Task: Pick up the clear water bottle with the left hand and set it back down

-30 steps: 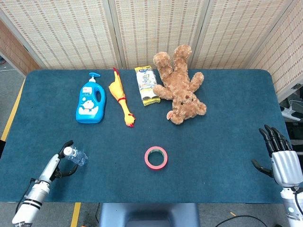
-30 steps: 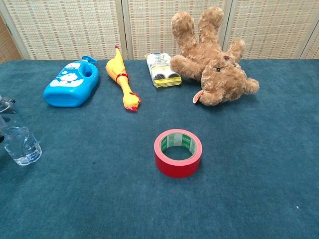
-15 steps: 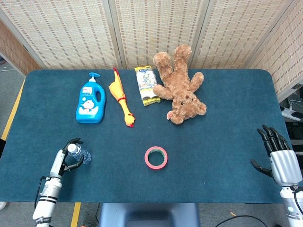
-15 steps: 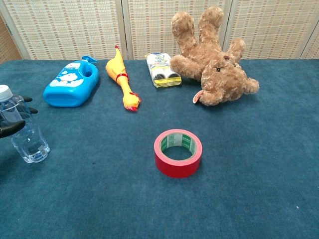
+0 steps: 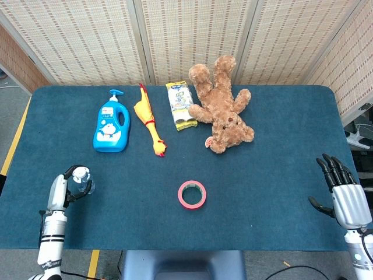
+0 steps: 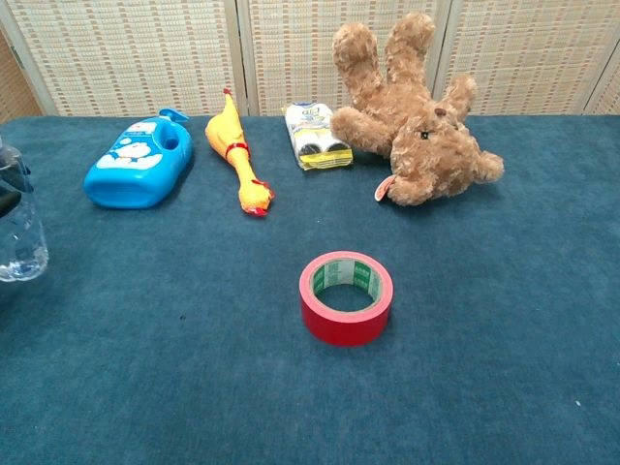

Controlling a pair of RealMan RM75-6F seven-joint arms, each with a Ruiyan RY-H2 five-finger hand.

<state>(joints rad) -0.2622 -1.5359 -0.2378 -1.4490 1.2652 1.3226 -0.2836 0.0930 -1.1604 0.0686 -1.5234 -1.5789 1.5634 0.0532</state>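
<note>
The clear water bottle point(image 5: 81, 179) stands upright near the table's front left corner, its white cap facing up. My left hand point(image 5: 60, 189) grips it from the left, dark fingers curled around its body. In the chest view the clear water bottle point(image 6: 19, 232) shows at the far left edge with a dark finger point(image 6: 8, 201) across it; whether its base touches the cloth I cannot tell. My right hand point(image 5: 345, 193) hangs over the table's front right corner, fingers spread, holding nothing.
Red tape roll point(image 5: 192, 194) lies at the front middle. At the back lie a blue soap bottle point(image 5: 111, 128), a yellow rubber chicken point(image 5: 149, 123), a yellow packet point(image 5: 182, 105) and a brown teddy bear point(image 5: 222, 108). Blue cloth covers the table point(image 5: 274, 169).
The bottle has gone from tilted to upright and shifted left, toward the table's left edge, with my left hand closing around it. The right hand has barely moved.
</note>
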